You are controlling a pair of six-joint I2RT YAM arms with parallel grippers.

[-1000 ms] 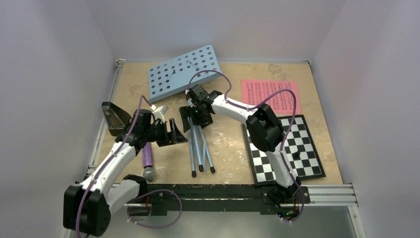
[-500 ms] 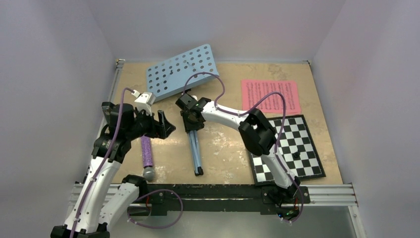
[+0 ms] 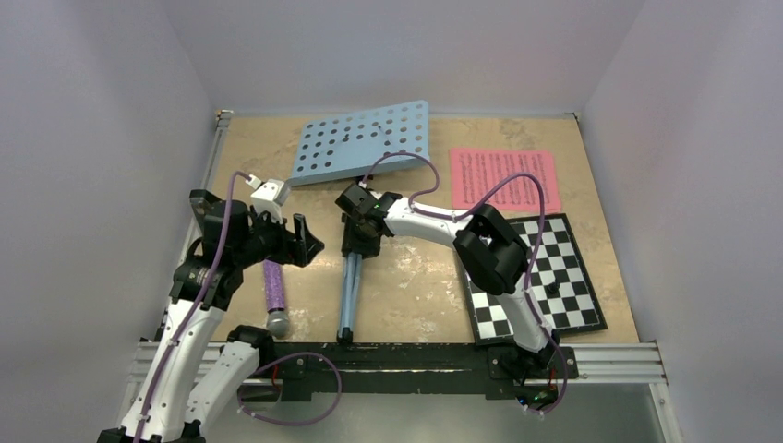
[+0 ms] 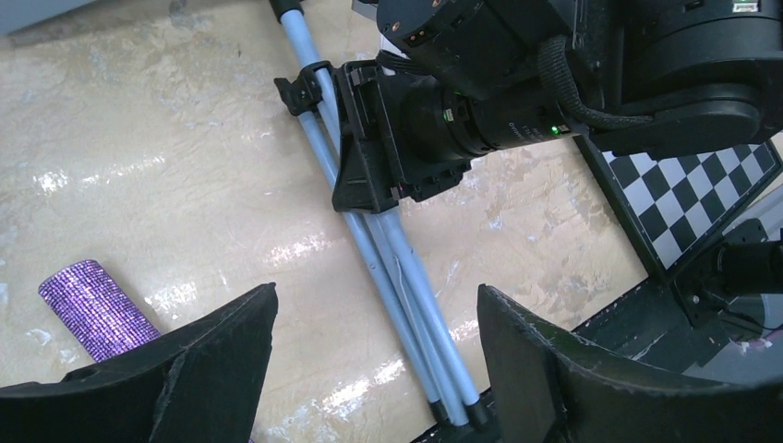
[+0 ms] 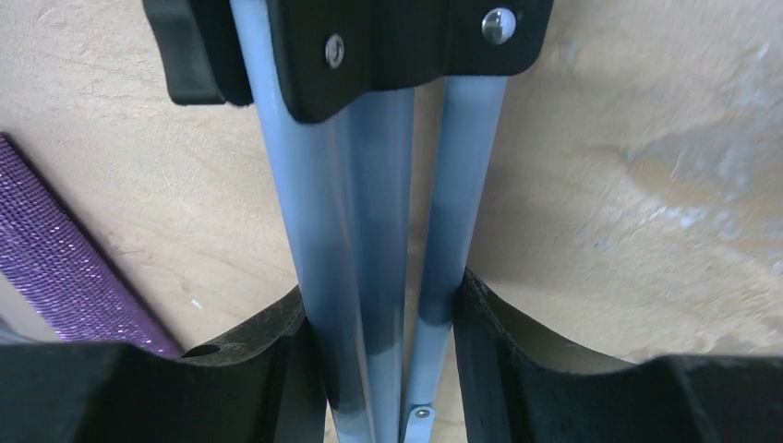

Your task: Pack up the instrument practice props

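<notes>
The light-blue music stand lies on the table, its perforated desk (image 3: pixel 365 138) at the back and its tripod legs (image 3: pixel 349 291) folded into one bundle that points at the near edge. My right gripper (image 3: pixel 358 237) is shut on the legs (image 5: pixel 369 231) just below their black hub (image 5: pixel 369 46), with a finger (image 5: pixel 286 369) pressed against each side. My left gripper (image 3: pixel 300 242) hovers open left of the legs (image 4: pixel 397 277), nothing between its fingers (image 4: pixel 212 369). The pink sheet-music page (image 3: pixel 504 177) lies flat at the back right.
A purple glittery microphone (image 3: pixel 273 288) lies left of the legs, near my left gripper, and shows in both wrist views (image 4: pixel 92 309) (image 5: pixel 65 277). A black-and-white checkered board (image 3: pixel 536 277) lies at the right front under the right arm. The black rail (image 3: pixel 406 355) borders the near edge.
The spread legs have come together into one bundle between my right gripper's closed fingers. The stand has turned, its desk swinging right. My left arm has pulled back to the left.
</notes>
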